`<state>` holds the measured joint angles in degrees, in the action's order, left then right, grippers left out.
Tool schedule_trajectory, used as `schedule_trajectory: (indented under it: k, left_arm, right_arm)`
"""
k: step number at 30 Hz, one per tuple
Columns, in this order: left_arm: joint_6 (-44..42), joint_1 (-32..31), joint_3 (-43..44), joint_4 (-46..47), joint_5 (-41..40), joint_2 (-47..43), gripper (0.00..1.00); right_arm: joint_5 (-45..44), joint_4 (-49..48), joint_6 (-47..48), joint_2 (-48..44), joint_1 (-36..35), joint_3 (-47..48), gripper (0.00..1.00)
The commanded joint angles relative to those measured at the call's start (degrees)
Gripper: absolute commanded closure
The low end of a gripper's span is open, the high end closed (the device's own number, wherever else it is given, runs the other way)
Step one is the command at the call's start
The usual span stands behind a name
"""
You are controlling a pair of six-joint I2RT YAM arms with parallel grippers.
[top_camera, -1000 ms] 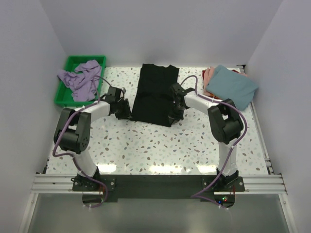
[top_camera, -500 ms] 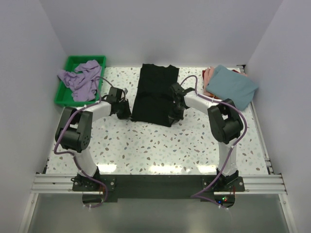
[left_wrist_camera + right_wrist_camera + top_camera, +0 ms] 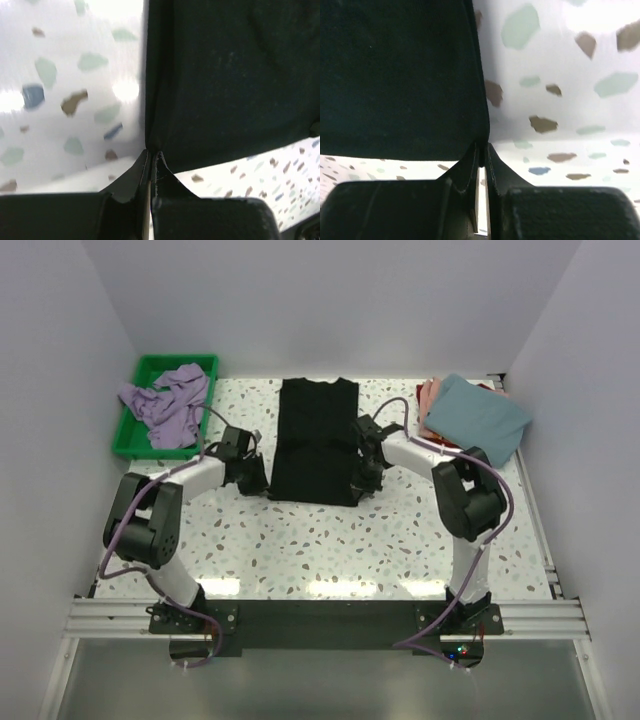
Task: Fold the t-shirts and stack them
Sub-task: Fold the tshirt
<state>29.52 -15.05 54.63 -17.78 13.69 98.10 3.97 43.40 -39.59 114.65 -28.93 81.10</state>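
A black t-shirt (image 3: 316, 440) lies folded into a long strip at the table's middle back. My left gripper (image 3: 262, 480) is shut on its near left corner; the left wrist view shows the cloth (image 3: 225, 75) pinched at my left gripper (image 3: 151, 152). My right gripper (image 3: 362, 483) is shut on the near right corner, where the black cloth (image 3: 400, 75) meets my right gripper (image 3: 482, 146). A lavender t-shirt (image 3: 165, 400) lies crumpled in the green tray (image 3: 128, 432). A folded teal-blue t-shirt (image 3: 475, 415) tops a stack at the back right, with pink (image 3: 427, 393) edges showing under it.
The green tray stands at the back left by the wall. White walls close the table on three sides. The speckled tabletop (image 3: 330, 540) stretches between the black shirt and the arm bases.
My left gripper has closed on the shirt's near left corner. The black shirt's near end has been pulled straighter and squarer, and both grippers have shifted slightly toward the near side.
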Motion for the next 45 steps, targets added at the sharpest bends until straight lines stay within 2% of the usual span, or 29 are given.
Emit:
schedule_trajectory:
  k: [1, 9, 22, 29, 36, 40, 45]
  left_arm:
    - [1.9, -0.2, -1.9, -4.0, -1.6, -6.8, 1.00]
    - [5.2, -2.0, -3.7, -12.3, -1.9, -19.8, 1.00]
    - [15.0, -11.7, -7.5, -26.1, -3.8, -38.2, 1.00]
    - [20.0, -12.3, -8.3, -32.6, -4.4, -48.3, 1.00]
    - [21.7, -12.3, -7.2, -25.9, -4.2, -44.8, 1.00]
    - [20.3, -12.3, -1.8, -23.4, -6.0, -38.2, 1.00]
    - [19.2, -11.8, 3.9, -21.1, -10.1, -34.3, 1.00]
  right_arm:
    - [-3.8, 4.9, 2.2, -6.1, 0.0, -3.8, 1.00]
    - [-3.8, 9.6, 3.6, -19.0, -0.6, -8.5, 1.00]
    - [-5.4, 19.3, 3.7, -34.3, -4.6, -14.3, 1.00]
    - [-4.8, 23.4, 0.7, -42.3, -7.0, -16.9, 1.00]
    - [-6.2, 20.7, -0.4, -40.5, -6.9, -13.8, 1.00]
    - [-8.5, 18.9, -0.7, -36.5, -6.5, -8.6, 1.00]
    - [-9.9, 18.0, 0.0, -32.1, -4.7, -2.3, 1.00]
